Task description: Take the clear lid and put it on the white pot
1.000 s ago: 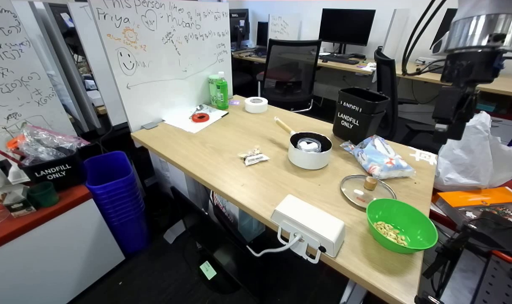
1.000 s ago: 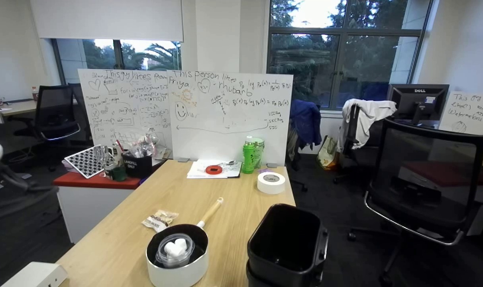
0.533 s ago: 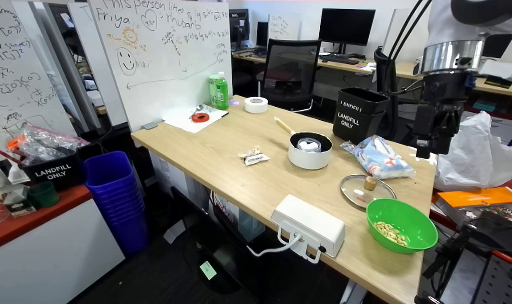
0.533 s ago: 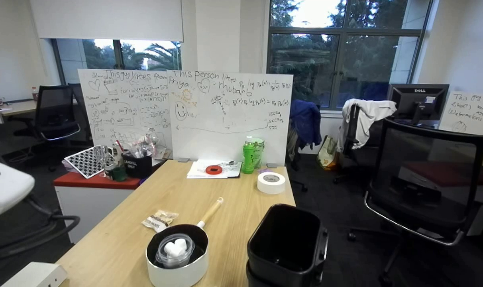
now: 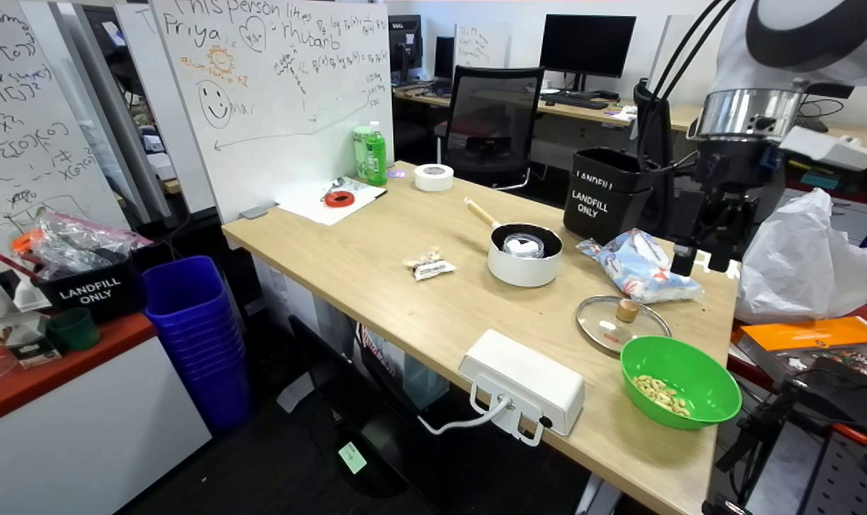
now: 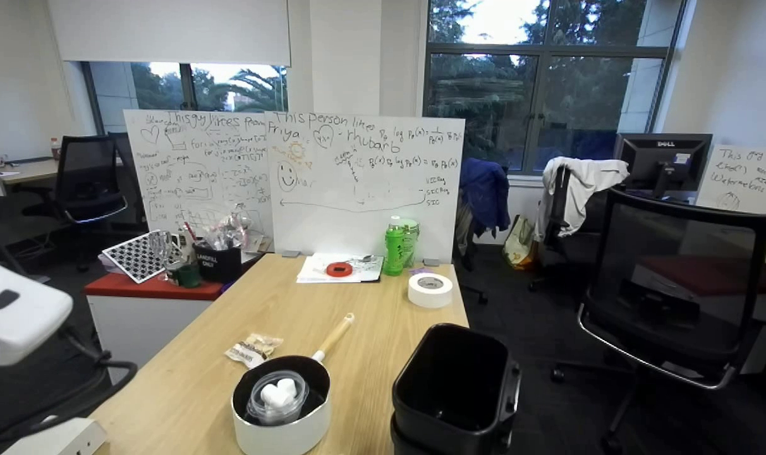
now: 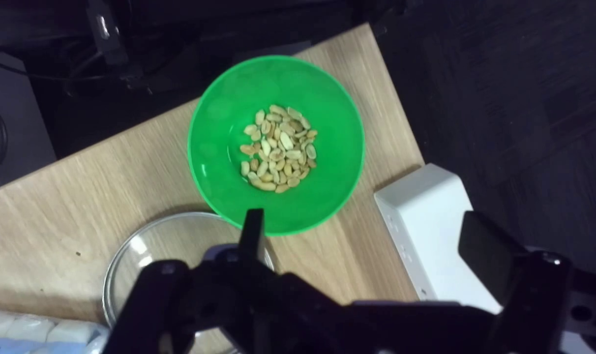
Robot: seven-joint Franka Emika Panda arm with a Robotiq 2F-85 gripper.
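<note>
The clear round glass lid [image 5: 612, 327] with a brown wooden knob [image 5: 627, 310] lies on the light brown wooden table [image 5: 362, 257], just beside the bright green round bowl [image 5: 709, 383] of tan peanuts [image 7: 278, 152]. The round white pot [image 5: 524, 269], dark inside with a pale wooden handle [image 5: 482, 213], stands apart from the lid and holds a small see-through tub [image 6: 275, 414] of white lumps [image 6: 278, 393]. The black gripper [image 7: 364, 236] hangs in the air, its fingers [image 7: 253, 231] wide apart.

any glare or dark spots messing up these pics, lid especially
Wrist view: bright glare on the clear lid, and the gripper nearly black with little detail; in an exterior view, the sky outside is blown out white.
</note>
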